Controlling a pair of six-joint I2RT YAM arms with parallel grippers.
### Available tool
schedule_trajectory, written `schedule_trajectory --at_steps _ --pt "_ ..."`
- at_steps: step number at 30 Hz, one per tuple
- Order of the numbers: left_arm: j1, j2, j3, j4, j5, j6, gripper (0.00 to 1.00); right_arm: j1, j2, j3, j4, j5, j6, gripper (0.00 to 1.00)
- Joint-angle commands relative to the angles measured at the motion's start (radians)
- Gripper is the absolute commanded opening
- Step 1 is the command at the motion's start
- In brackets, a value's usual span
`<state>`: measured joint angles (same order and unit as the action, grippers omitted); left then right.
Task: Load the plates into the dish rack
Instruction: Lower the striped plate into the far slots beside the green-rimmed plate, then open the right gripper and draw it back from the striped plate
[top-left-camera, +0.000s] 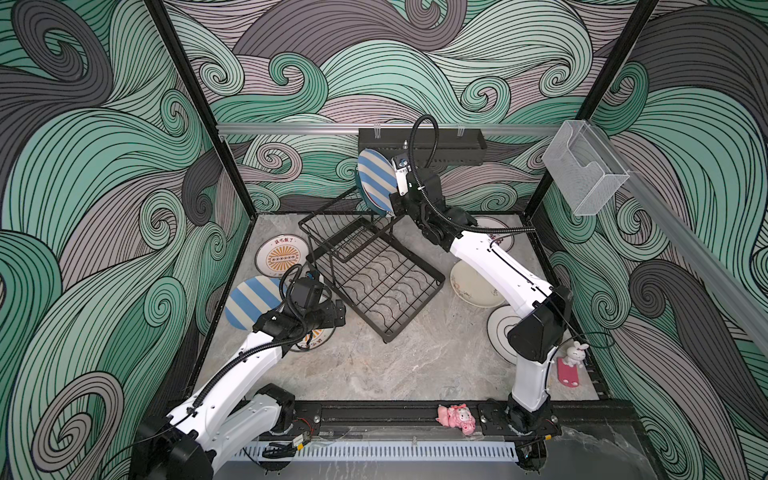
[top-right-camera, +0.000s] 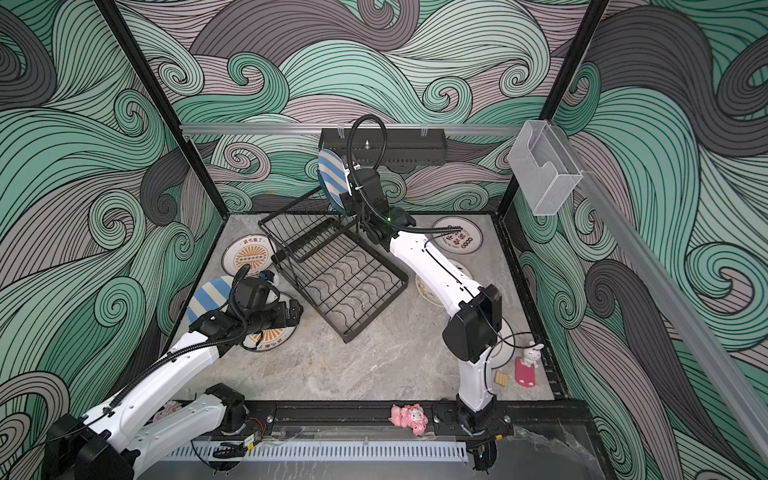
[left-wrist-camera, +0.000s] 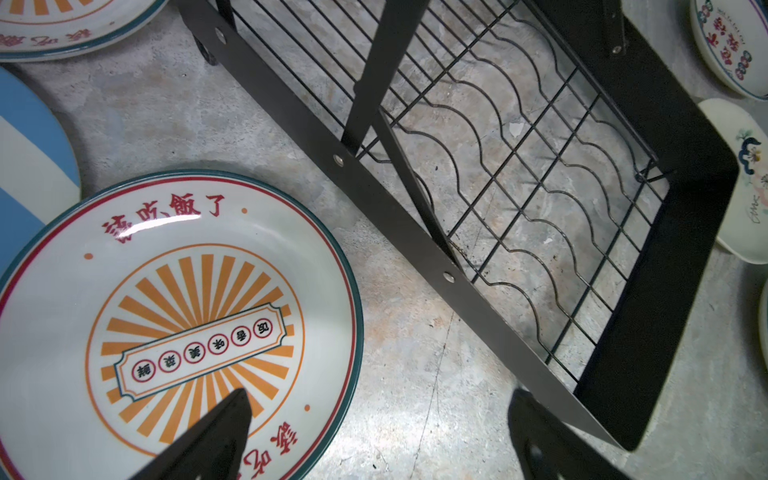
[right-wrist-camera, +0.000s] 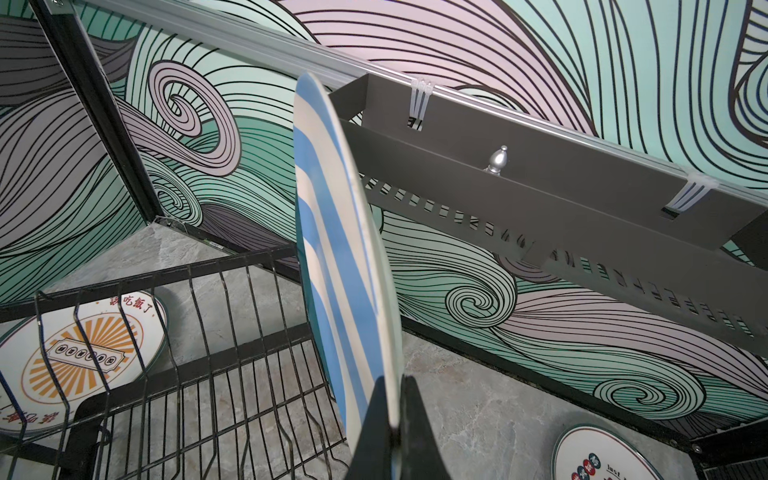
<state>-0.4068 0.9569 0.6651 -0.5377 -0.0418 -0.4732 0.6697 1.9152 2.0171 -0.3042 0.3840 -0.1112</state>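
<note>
Directions are clock positions in a top view, 12 o'clock being the back wall.

1. Near edge: a pink toy lies on the base rail, well apart from the work.
2. At 8 o'clock of the dish rack, the left gripper hangs with jaws spread and empty, over an orange sunburst plate. A striped plate lies flat just beside it.
3. The rack's wavy grid base is empty. More plates lie flat at its 3 o'clock, including a cream plate.
4. Far side: the right gripper is pressed onto the rim of the second striped plate, holding it on edge, clear of the table.
5. Governing relation: the raised slotted basket lies toward 8 o'clock of the held plate and below it. The plate is not yet over the basket wires, so it must move toward the basket before lowering.
6. Obstructions: the black wall tray stands close behind at 12 o'clock. The left arm is clear.
</note>
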Motion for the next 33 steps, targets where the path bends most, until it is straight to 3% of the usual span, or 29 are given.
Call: schedule_trajectory --at_steps 1,20,24,33 --pt "0.013 0.013 -0.002 -0.016 -0.018 -0.022 0.99 -0.008 0.003 0.001 0.042 0.003 0.027 0.0" --pt "0.057 0.06 -0.036 0.004 -0.043 -0.065 0.98 -0.018 0.08 0.062 -0.005 -0.027 0.041 0.0" --pt "0.062 0.066 -0.043 0.005 -0.049 -0.068 0.99 -0.018 0.095 0.087 -0.025 -0.032 0.036 0.08" --pt "0.065 0.099 -0.052 0.021 -0.04 -0.071 0.99 -0.01 0.057 0.103 -0.08 -0.055 0.026 0.37"
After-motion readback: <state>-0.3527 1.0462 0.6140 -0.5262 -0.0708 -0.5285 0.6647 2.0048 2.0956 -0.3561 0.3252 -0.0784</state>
